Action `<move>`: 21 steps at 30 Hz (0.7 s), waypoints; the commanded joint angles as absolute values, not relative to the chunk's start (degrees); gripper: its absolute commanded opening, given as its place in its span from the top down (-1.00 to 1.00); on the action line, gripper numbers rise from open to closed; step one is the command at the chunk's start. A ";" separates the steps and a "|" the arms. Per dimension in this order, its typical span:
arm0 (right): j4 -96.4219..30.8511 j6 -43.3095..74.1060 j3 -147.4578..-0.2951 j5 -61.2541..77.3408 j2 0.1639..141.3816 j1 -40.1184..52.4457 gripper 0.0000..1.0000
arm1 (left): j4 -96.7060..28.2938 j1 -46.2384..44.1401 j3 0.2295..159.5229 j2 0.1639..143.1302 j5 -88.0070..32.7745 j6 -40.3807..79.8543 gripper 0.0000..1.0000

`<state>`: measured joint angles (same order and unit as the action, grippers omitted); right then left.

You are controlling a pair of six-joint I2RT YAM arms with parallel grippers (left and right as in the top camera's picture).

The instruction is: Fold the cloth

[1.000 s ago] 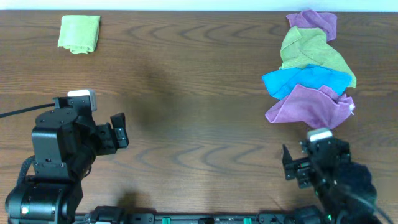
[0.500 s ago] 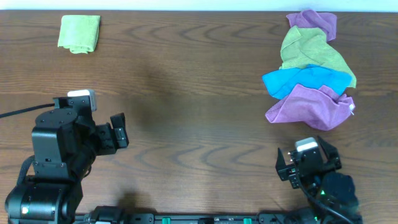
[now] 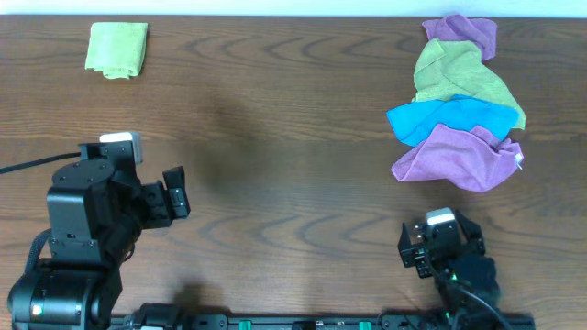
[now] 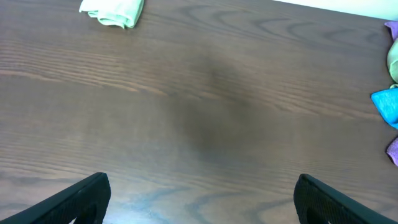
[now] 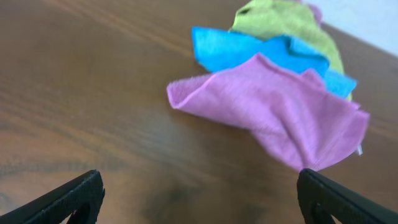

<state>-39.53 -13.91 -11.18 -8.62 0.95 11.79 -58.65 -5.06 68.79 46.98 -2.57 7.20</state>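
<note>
Jaws on both grippers stand wide apart and hold nothing: the left gripper (image 4: 202,202) sits over the table (image 3: 293,137) at the near left, the right gripper (image 5: 202,199) at the near right, close to the pile but not touching it. Crumpled cloths lie heaped at the far right: a purple cloth (image 3: 459,158) nearest the right gripper, a blue cloth (image 3: 449,119) touching it behind, then a green cloth (image 3: 463,75) and a far purple cloth (image 3: 468,32). One folded cloth (image 3: 117,48), light green, lies flat at the far left, well apart from both grippers.
</note>
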 commanded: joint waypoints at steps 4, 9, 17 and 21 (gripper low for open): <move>-39.20 -10.31 -9.23 -8.47 0.27 11.20 -0.99 | -58.76 -5.28 68.77 46.87 -2.35 6.39 -0.91; -39.59 -10.33 -9.23 -8.43 0.30 10.90 -0.98 | -58.76 -5.28 68.77 46.87 -2.35 6.39 -0.91; -39.59 -10.31 -9.23 -8.36 0.32 10.79 -0.99 | -58.76 -5.28 68.77 46.87 -2.35 6.39 -0.91; -39.59 -10.33 -9.23 -8.36 0.32 10.79 -0.98 | -58.76 -5.28 68.77 46.87 -2.35 6.42 -0.91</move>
<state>-39.51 -11.16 -9.74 -8.60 0.95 11.64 -58.67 -5.06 68.79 46.98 -2.57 7.20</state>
